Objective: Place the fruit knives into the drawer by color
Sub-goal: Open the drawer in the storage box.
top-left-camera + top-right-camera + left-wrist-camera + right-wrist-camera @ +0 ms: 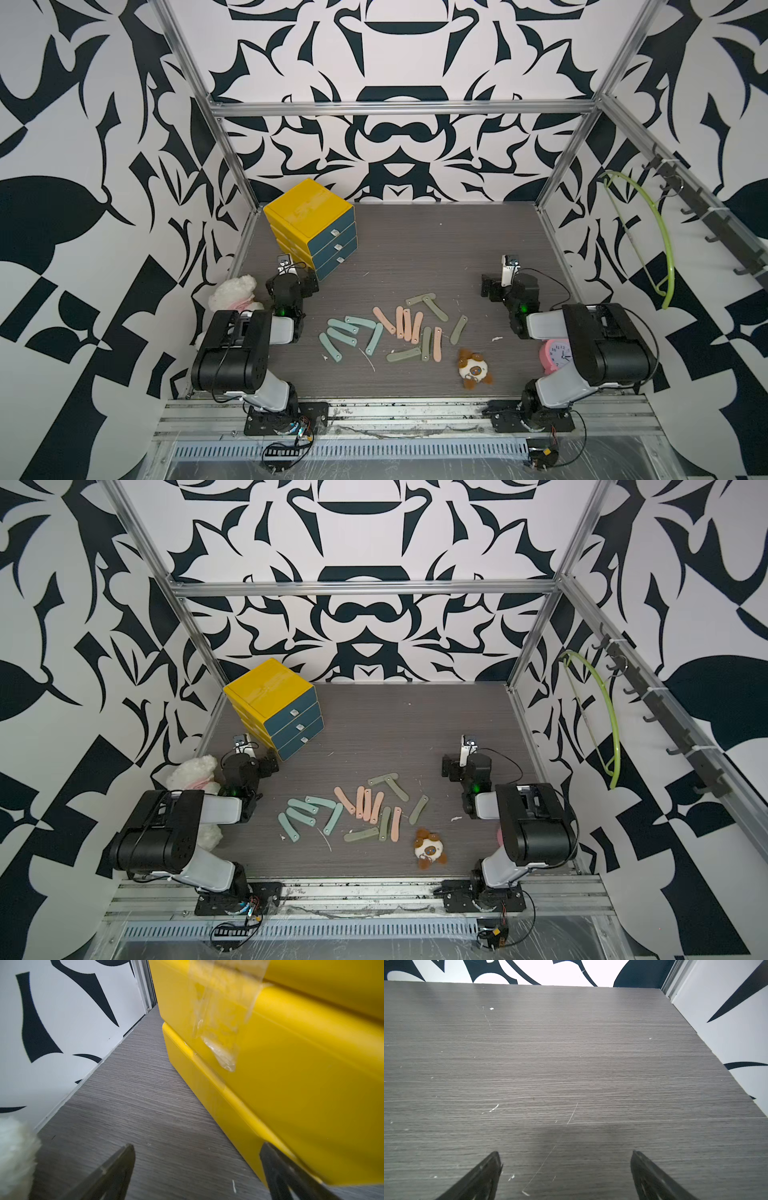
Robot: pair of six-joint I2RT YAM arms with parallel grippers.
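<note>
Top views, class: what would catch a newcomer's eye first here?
The bold black-and-white patterned walls all around the table dominate. Next comes the bright yellow drawer cabinet at the table's far left corner, then the fruit knives in teal, pink and sage, scattered mid-table.

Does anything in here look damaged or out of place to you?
Yes: a strip of clear tape on the side of the yellow drawer cabinet has a crumpled, loose end. The table is scratched and flecked white. A small plush toy lies by the scattered fruit knives.
</note>
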